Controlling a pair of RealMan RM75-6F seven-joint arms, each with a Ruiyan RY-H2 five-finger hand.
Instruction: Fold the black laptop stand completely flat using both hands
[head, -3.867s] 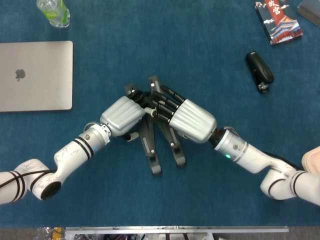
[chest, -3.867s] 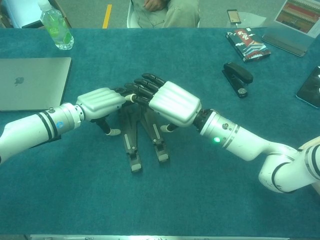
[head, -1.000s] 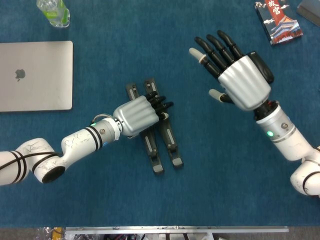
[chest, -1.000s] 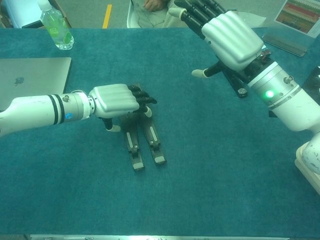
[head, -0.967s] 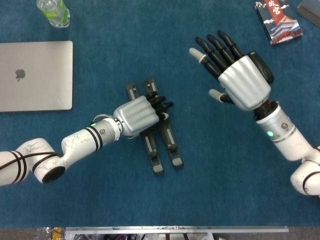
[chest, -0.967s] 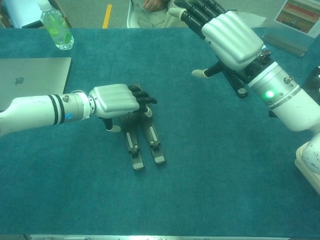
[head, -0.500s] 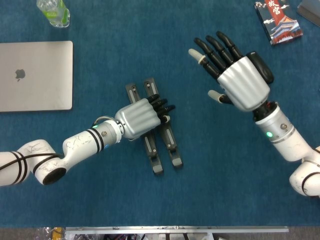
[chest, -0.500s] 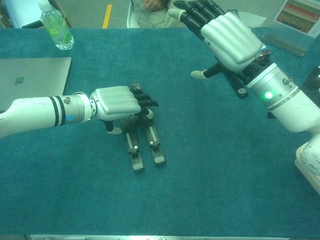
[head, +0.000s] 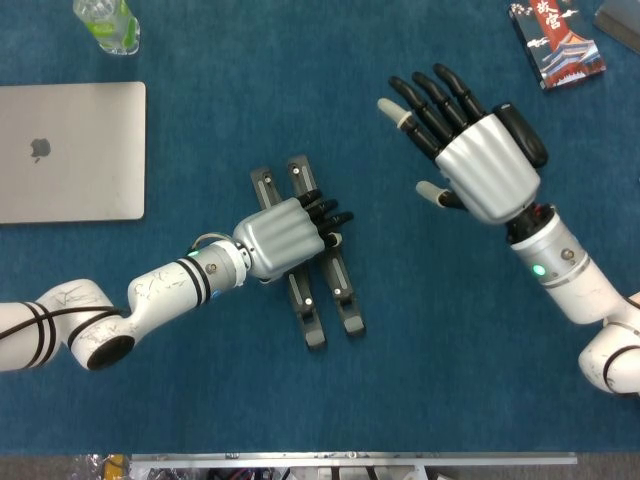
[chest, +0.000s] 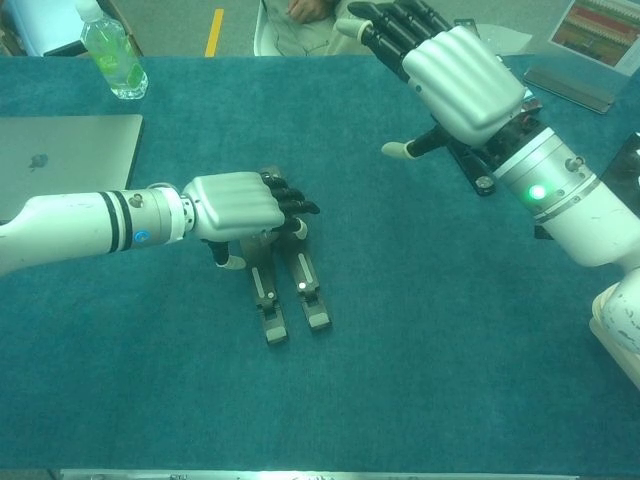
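1. Since four seconds ago the right hand (head: 478, 150) has lifted off and now hangs spread and empty, well apart from the black metal laptop stand (head: 308, 262), whose two bars have drawn nearly parallel.
2. The stand lies mid-surface on the blue cloth-covered surface (head: 400, 380).
3. The left hand (head: 283, 237) rests on its upper half, fingers curled over the bars (actual grip hidden).
4. Press straight down, evenly, so neither bar skews; bring the right hand back if the hinge springs.
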